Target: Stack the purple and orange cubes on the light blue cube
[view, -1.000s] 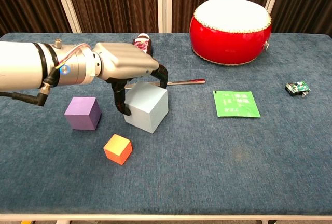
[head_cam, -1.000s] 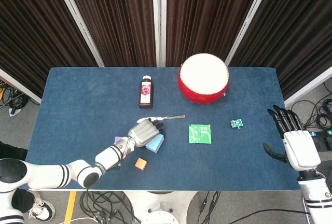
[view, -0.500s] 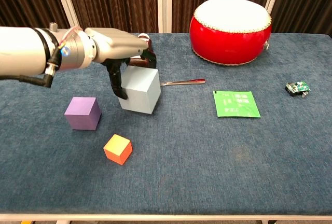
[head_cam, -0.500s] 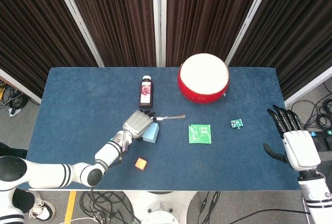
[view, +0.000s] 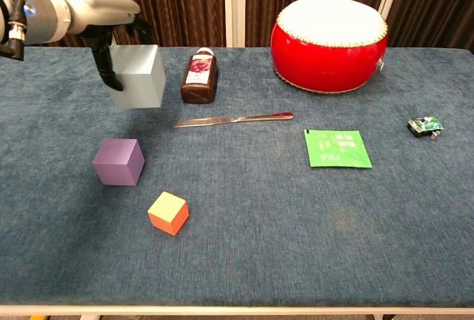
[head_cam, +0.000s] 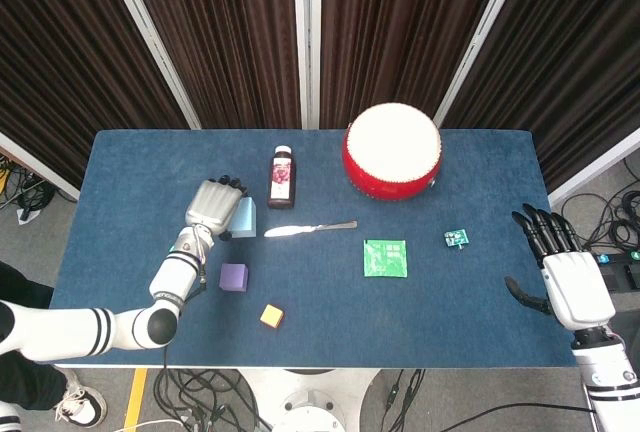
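My left hand (head_cam: 214, 205) (view: 104, 20) grips the light blue cube (head_cam: 243, 217) (view: 135, 75) from its left side and holds it in the air over the table's left side. Below it on the cloth sits the purple cube (head_cam: 233, 277) (view: 118, 161). The small orange cube (head_cam: 271, 315) (view: 168, 212) lies nearer the front edge, to the right of the purple one. My right hand (head_cam: 563, 272) hangs open off the table's right edge, fingers spread, holding nothing; the chest view does not show it.
A dark bottle (head_cam: 282, 176) (view: 199, 76) lies to the right of the lifted cube. A table knife (head_cam: 310, 227) (view: 233, 119) lies mid-table. A red drum (head_cam: 392, 152) (view: 330, 33) stands at the back. A green card (head_cam: 385, 257) (view: 337, 147) and a small circuit part (head_cam: 457, 239) (view: 424, 124) lie right.
My left hand has lifted the light blue cube off the table and carried it up and to the left, past the purple cube. The right hand has barely moved.
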Robot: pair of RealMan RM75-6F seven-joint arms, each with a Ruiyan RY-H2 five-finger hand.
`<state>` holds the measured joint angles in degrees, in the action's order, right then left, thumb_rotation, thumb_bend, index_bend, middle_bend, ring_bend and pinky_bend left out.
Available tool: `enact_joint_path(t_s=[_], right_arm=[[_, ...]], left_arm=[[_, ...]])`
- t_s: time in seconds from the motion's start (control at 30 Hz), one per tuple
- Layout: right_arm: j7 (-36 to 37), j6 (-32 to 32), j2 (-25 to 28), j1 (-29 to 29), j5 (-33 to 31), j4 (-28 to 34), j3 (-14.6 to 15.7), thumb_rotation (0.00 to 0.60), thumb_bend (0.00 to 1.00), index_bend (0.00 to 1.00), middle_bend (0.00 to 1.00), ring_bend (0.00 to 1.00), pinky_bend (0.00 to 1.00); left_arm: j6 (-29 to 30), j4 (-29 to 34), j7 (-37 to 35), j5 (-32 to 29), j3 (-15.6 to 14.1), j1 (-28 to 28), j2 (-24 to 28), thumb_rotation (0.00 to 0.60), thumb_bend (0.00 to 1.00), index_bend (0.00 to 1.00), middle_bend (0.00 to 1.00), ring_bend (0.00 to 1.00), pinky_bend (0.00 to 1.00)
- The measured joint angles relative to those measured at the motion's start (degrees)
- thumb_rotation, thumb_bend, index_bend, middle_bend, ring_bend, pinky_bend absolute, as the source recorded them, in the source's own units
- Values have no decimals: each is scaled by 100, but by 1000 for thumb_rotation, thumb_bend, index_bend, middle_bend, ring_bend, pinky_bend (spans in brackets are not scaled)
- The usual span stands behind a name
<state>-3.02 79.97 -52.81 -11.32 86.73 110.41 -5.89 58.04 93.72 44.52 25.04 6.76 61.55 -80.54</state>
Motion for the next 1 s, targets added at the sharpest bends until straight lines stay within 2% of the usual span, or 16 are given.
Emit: enact_joint_path(t_s=[0.23, 0.4, 0.8, 1.0], right_arm=[[-73, -59, -16, -37, -70, 21, -19, 600, 198, 0, 0, 0, 0], [-93, -66, -15, -41, -106, 27, -28, 600, 198, 0, 0, 0, 0], [-270, -95, -73, -62, -230, 34, -50, 600, 197, 0, 0, 0, 0], [-343, -158, -110, -99, -312, 28, -69, 600, 198, 0, 0, 0, 0]], left_arm=[[-10, -360, 37, -354, -60, -58, -196, 600, 207, 487, 321, 209, 331], [-237, -650, 64, -559, -52, -40, -306, 600, 208, 491, 321, 209, 331], [-765, -1339, -220, -157, -171, -128, -536, 600, 211, 514, 323, 209, 330], [-967, -1585, -488, 40, -169, -210, -614, 600, 211, 470, 323, 209, 329]])
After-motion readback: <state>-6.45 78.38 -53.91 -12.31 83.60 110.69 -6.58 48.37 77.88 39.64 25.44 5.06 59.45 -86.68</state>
